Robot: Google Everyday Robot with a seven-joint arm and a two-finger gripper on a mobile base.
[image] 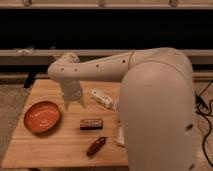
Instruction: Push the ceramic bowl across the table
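Note:
The orange ceramic bowl (42, 116) sits on the left part of the light wooden table (55, 150). It is wide and shallow with a darker rim. My gripper (74, 104) hangs from the white arm, pointing down over the table's back middle, to the right of and behind the bowl. It is apart from the bowl. Its two fingers stand apart with nothing between them.
A white oblong object (102, 98) lies right of the gripper. A dark bar (91, 123) lies in the middle and a reddish-brown item (96, 145) near the front. My bulky white arm (155, 110) covers the table's right side. A dark bench runs behind.

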